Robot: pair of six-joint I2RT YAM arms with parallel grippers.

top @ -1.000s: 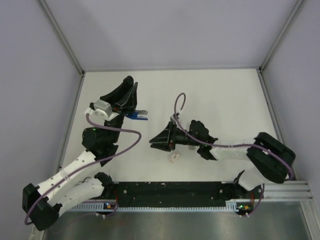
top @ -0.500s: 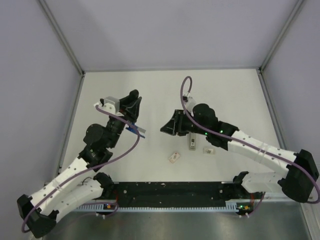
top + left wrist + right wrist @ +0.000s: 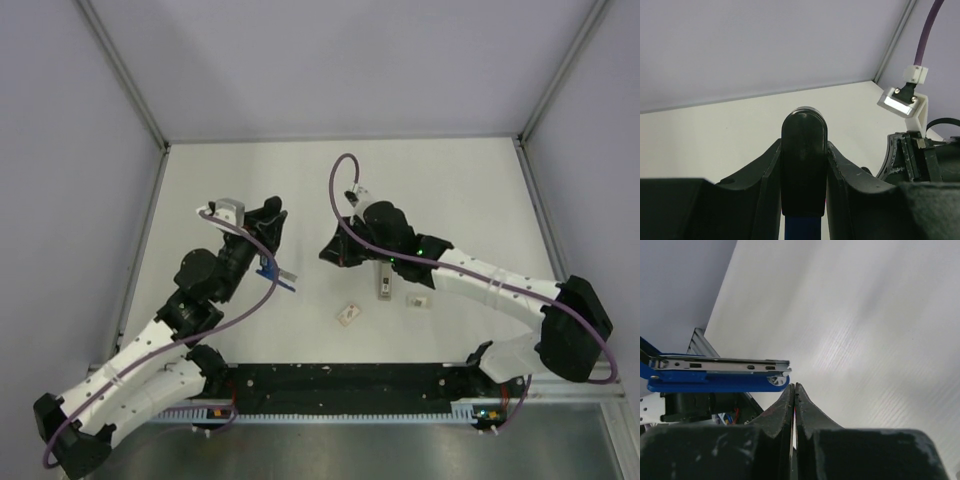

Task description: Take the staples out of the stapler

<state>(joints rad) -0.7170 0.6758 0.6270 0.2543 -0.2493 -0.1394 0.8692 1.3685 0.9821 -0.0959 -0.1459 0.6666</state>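
My left claw [image 3: 804, 150] is clamped on the blue-and-black stapler [image 3: 715, 371]. I can't tell what is in its metal magazine. My right claw [image 3: 794, 396] is pinched closed just beneath the stapler's tip. A short grey strip [image 3: 383, 283] and two whitish pieces [image 3: 348, 315] lie on the white desk [image 3: 450, 190].

Quick headcount from where I'm standing: two arms, left arm [image 3: 150, 338] and right arm [image 3: 490, 285], each with one gripper, so a left gripper [image 3: 268, 224] and a right gripper [image 3: 335, 252]. Two purple cables [image 3: 334, 195], one blue stapler [image 3: 276, 269], and three small pale bits [image 3: 348, 315] on the one table [image 3: 450, 190].
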